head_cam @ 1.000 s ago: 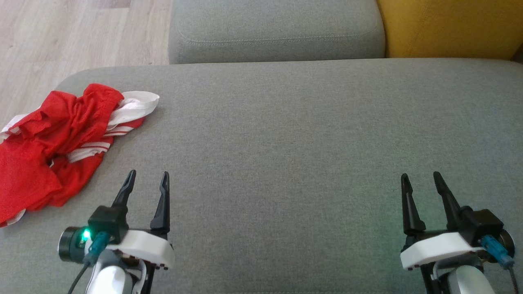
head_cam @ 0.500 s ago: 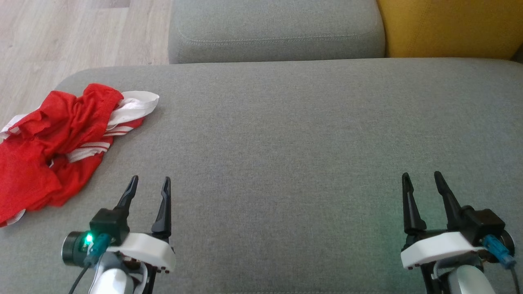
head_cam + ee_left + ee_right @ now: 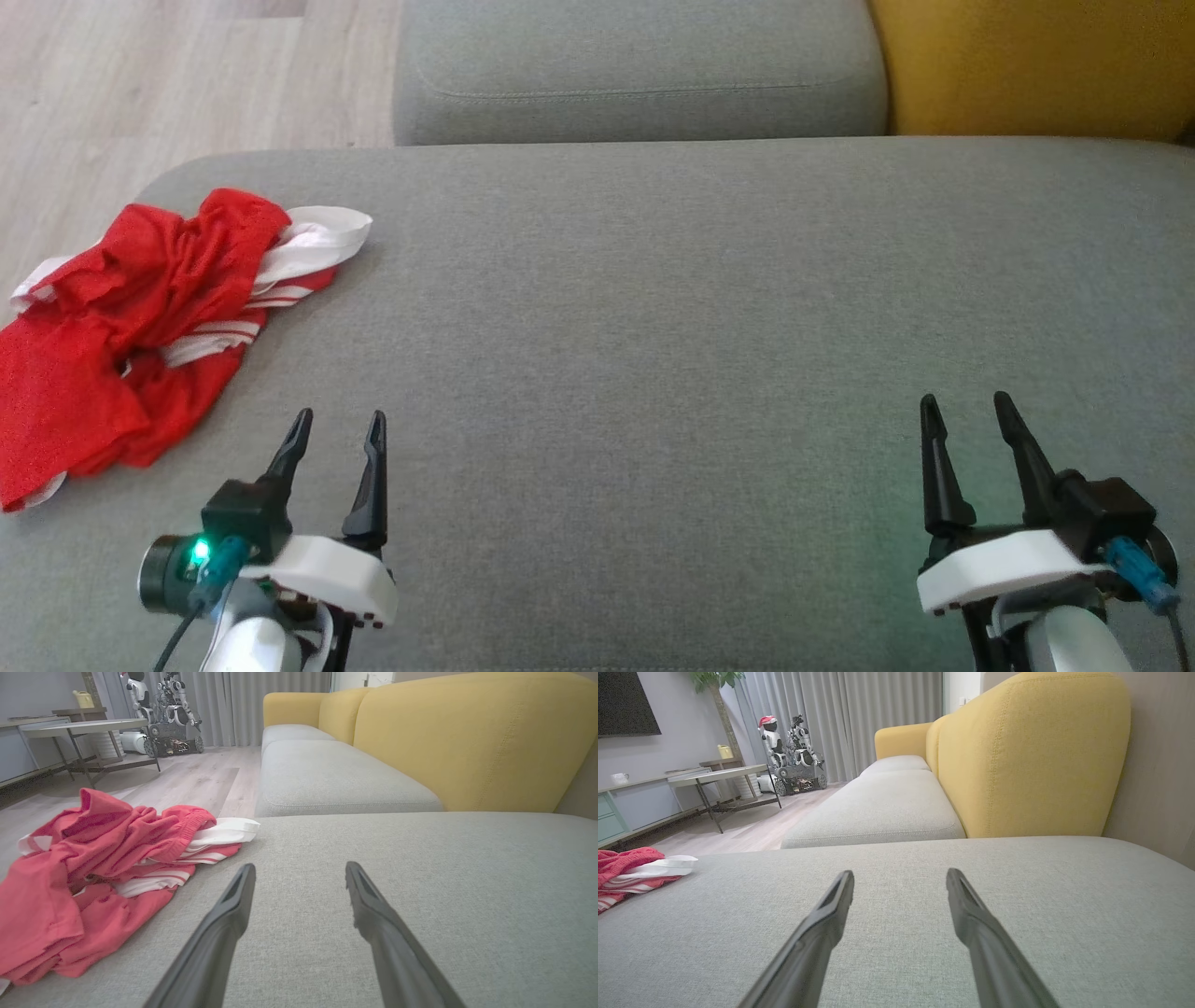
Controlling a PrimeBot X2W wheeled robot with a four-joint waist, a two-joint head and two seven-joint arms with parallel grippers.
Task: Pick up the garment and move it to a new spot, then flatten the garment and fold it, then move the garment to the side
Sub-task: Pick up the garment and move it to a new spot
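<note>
Over grey fabric cushion (image 3: pixel 653 327) I am holding left gripper (image 3: pixel 340 416), right gripper (image 3: pixel 963 400) wide, empty; crumpled red-and-white garment (image 3: pixel 140 327) is lying far left.

Grey sofa seat (image 3: pixel 653 327) meets yellow backrest (image 3: pixel 1027 65) beside wooden floor (image 3: pixel 140 75).

Surface: grey fabric seat cushion (image 3: pixel 653 308), broad and flat.
Lying on it: red garment (image 3: pixel 112 355) (white stripes and a white band), crumpled in a heap near the left edge.
</note>
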